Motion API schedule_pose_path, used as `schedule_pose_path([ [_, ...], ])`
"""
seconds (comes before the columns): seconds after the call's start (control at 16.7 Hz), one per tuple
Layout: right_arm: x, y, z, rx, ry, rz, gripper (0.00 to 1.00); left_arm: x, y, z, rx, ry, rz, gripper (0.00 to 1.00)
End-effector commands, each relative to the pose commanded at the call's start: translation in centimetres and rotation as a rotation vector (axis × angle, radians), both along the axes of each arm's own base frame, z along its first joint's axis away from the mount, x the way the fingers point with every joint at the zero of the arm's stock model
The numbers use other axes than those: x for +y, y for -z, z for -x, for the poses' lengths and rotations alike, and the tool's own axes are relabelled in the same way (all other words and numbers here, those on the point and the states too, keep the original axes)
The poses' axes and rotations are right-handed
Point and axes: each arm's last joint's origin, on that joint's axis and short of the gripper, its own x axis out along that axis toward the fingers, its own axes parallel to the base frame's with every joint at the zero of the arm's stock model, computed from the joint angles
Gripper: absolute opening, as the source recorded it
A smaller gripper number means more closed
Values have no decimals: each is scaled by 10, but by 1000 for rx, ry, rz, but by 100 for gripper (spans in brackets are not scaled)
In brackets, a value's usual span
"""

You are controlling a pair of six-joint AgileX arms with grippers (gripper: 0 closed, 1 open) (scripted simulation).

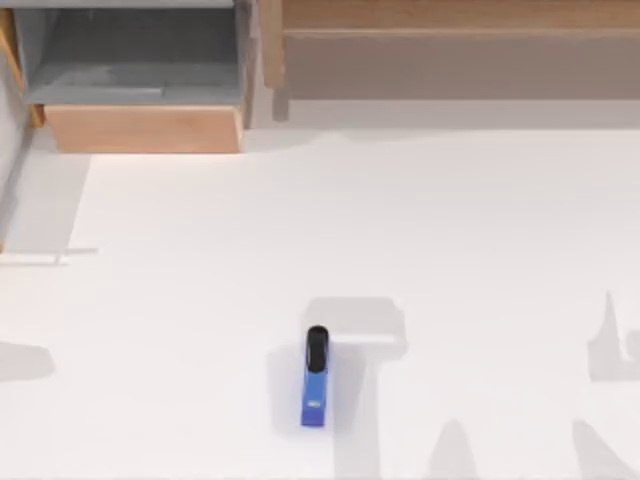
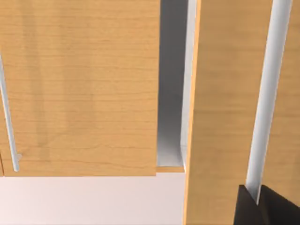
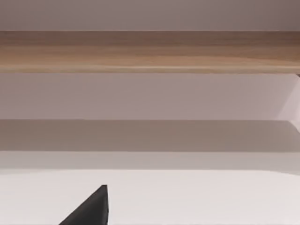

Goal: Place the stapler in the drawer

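Note:
The stapler [image 1: 315, 378], a small blue bar with a black rounded end pointing to the back, lies flat on the white table midway between left and right near the front. The drawer [image 1: 145, 128] stands pulled out at the back left, its grey inside bare behind the light tan front panel. In the left wrist view a dark tip of my left gripper [image 2: 267, 206] sits close to light wooden panels [image 2: 79, 89] with a grey gap between them. A dark tip of my right gripper [image 3: 91, 208] hovers over bare table, facing the cabinet.
A wide brown wooden cabinet [image 1: 450, 40] runs along the back right, also seen as a brown band [image 3: 150, 49] in the right wrist view. Arm shadows fall on the table at the front right and left edge. White tabletop [image 1: 450, 230] lies between stapler and drawer.

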Motion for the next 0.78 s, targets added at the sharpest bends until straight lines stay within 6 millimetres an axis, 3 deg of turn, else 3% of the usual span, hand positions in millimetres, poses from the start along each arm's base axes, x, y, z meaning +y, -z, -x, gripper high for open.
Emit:
schedule_pose_path([
  [0.06,0,0,0,0,0,0,100,0,0,0,0,0,0,0],
  [0.78,0,0,0,0,0,0,100,0,0,0,0,0,0,90],
])
